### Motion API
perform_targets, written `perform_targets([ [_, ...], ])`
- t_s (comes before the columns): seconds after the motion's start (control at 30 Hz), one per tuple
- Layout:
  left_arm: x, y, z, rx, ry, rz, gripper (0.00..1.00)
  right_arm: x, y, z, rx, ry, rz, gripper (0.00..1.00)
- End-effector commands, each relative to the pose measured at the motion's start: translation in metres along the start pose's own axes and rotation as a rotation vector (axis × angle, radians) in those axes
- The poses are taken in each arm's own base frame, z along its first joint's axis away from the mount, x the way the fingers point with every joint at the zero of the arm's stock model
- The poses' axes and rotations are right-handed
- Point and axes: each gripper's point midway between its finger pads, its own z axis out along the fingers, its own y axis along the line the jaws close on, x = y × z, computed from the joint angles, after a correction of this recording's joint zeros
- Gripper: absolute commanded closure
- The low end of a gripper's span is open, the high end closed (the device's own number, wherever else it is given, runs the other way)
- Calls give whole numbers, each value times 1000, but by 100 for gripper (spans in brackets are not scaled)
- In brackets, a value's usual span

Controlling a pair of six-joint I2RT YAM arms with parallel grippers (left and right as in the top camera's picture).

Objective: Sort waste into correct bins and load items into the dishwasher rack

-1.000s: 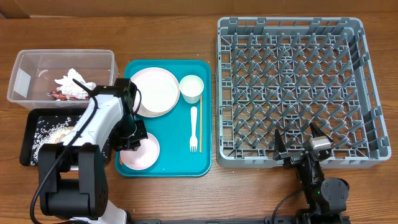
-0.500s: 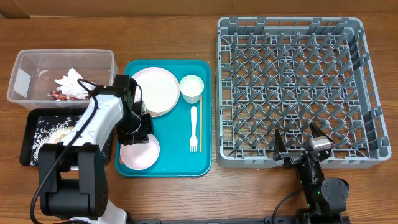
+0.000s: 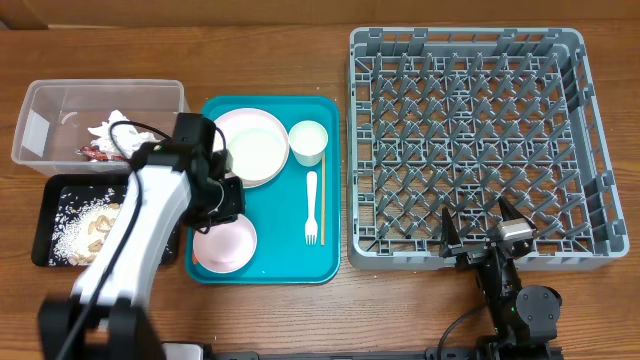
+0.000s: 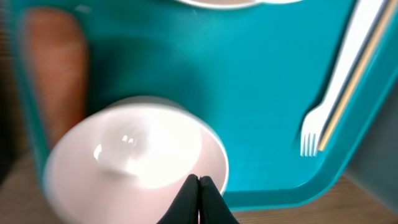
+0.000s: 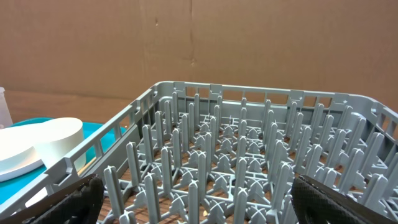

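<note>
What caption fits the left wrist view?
Left gripper, jaws shut, by small pink plate on teal tray, fork and chopstick beside.

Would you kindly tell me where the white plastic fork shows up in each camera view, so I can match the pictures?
Overhead: the white plastic fork lies on the right part of the tray, tines toward the bottom, beside the chopstick.
Left wrist: the fork runs diagonally along the right side, tines lowest.
Right wrist: only a bit of it shows at the lower left, past the rack's rim.
Shared landmark: the teal tray, visible in all three views, only as a sliver at the left of the right wrist view.
</note>
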Motion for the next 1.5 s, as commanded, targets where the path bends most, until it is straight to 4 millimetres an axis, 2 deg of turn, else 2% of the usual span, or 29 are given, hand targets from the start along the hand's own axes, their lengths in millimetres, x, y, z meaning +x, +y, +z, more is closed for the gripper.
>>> perform_targets([
  [0.0,-10,23,-42,-139,-184,-96,95,3,1,0,-6,0,3,0],
  [0.07,-10,35,-56,-189,-244,-147,79,3,1,0,-6,0,3,0],
  [0.1,-10,39,-59,-204,-263,-162,75,3,1,0,-6,0,3,0],
  [0.13,-11,43,-62,-221,-276,-178,74,3,1,0,-6,0,3,0],
  [0.17,-12,44,-61,-225,-276,-185,74,3,1,0,-6,0,3,0],
  [0.23,-13,46,-56,-228,-267,-192,66,3,1,0,-6,0,3,0],
  [0.33,-14,51,-40,-245,-230,-205,60,3,1,0,-6,0,3,0],
  [0.37,-14,55,-34,-260,-213,-210,63,3,1,0,-6,0,3,0],
  [0.4,-14,60,-26,-281,-194,-218,73,3,1,0,-6,0,3,0],
  [0.43,-14,65,-20,-300,-178,-229,75,3,1,0,-6,0,3,0],
  [0.6,-12,81,6,-347,-87,-270,75,3,1,0,-6,0,3,0],
  [0.83,-14,88,35,-361,-7,-284,67,3,1,0,-6,0,3,0],
  [0.9,-15,88,42,-359,7,-284,56,3,1,0,-6,0,3,0],
  [0.93,-16,88,44,-359,7,-283,53,3,1,0,-6,0,3,0],
  [1.07,-22,86,48,-344,-4,-240,53,3,1,0,-6,0,3,0],
  [1.37,-23,77,52,-286,11,-182,61,3,1,0,-6,0,3,0],
  [1.47,-24,77,52,-286,9,-182,61,3,1,0,-6,0,3,0],
])
